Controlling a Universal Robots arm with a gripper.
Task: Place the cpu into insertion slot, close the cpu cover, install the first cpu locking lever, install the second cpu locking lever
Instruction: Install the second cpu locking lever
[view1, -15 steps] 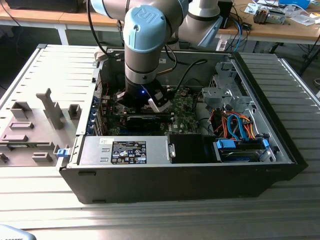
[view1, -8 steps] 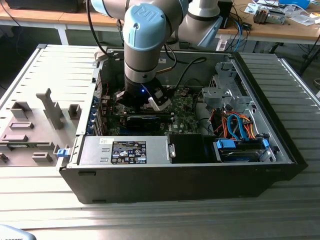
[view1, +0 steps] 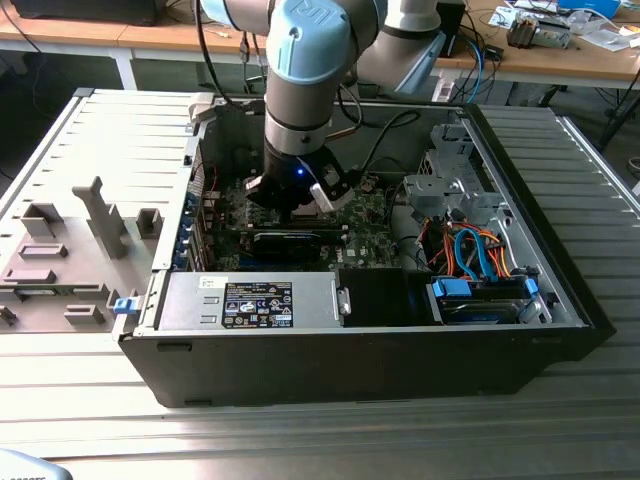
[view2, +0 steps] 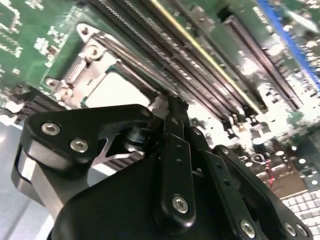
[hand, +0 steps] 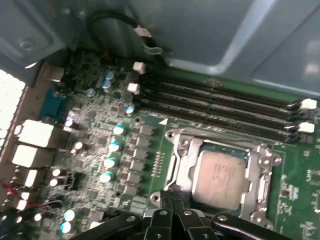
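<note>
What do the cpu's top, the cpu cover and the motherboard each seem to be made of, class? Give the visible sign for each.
The cpu: dull silver-grey metal top, judging by its flat matte sheen. The cpu cover: thin bright metal, probably stamped steel, with glinting edges around a cut-out window. The motherboard: green laminate board, likely fibreglass, with a smooth coated surface carrying soldered parts.

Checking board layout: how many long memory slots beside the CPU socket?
4 on each side. The memory slots run parallel in two banks, one on each side of the insertion slot, where the cpu sits under the cpu cover. The gripper hides nothing there.
</note>
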